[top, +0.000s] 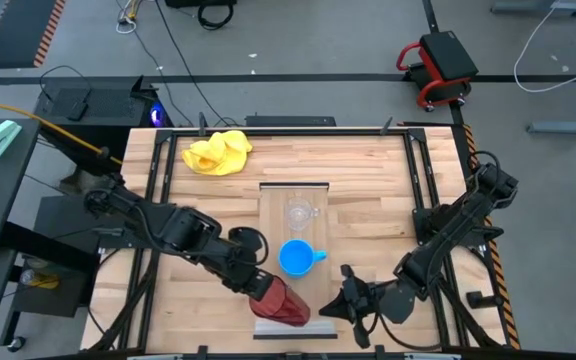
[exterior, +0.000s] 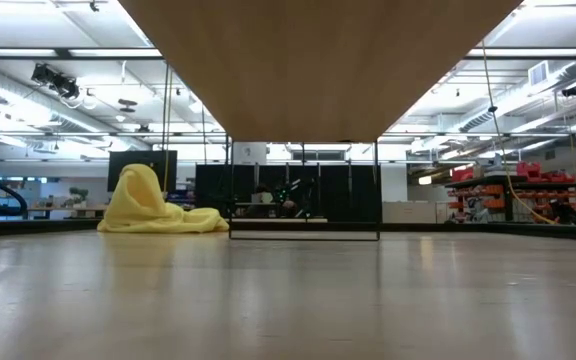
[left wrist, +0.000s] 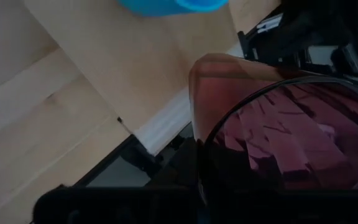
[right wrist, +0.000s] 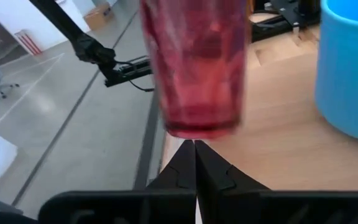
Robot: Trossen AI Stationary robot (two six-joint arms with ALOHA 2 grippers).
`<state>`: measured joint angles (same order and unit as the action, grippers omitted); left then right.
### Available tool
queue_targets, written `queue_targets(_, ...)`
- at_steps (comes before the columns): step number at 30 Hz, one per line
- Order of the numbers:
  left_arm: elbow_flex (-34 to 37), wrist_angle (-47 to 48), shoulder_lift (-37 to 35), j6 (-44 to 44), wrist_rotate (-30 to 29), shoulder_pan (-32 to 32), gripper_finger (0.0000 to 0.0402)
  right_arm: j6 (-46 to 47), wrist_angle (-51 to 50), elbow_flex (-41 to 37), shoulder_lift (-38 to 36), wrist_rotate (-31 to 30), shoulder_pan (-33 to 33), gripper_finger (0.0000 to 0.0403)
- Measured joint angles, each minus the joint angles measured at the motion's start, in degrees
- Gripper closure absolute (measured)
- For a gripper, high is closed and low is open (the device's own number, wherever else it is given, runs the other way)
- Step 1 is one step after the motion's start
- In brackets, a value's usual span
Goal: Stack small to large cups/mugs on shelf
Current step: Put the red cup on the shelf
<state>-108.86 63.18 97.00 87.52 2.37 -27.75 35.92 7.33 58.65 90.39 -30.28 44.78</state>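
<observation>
Red cup [top: 280,303] partly behind left gripper [top: 255,279]

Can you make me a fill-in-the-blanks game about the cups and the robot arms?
1. The left gripper holds the dark ___ cup.
2. On the shelf, the blue mug sits between the red cup and the clear ___ mug.
3. The cloth on the table is ___.
4. The right gripper has its fingers ___.

Missing words: red; glass; yellow; shut
</observation>
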Motion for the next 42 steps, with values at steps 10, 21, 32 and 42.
queue_targets(10, -0.04, -2.03, 0.3, -1.8, 0.04, 1.12, 0.039, -1.54, 1.29, 0.04, 0.73, 3.17, -1.67, 0.0403)
queue_targets(21, 0.0, -0.83, 2.08, -2.37, -0.9, 1.36, 0.039, -1.62, 1.3, 0.04, 1.55, 3.68, -2.64, 0.0403)
queue_targets(32, 0.0, -1.79, 2.44, -3.56, -1.67, 1.55, 0.039, -2.09, 1.01, 0.02, 1.55, 5.25, -3.53, 0.0403)
queue_targets(42, 0.0, -3.21, 2.46, -4.67, -2.9, 1.53, 0.039, -1.66, -0.54, 0.04, 1.71, 5.31, -3.73, 0.0403)
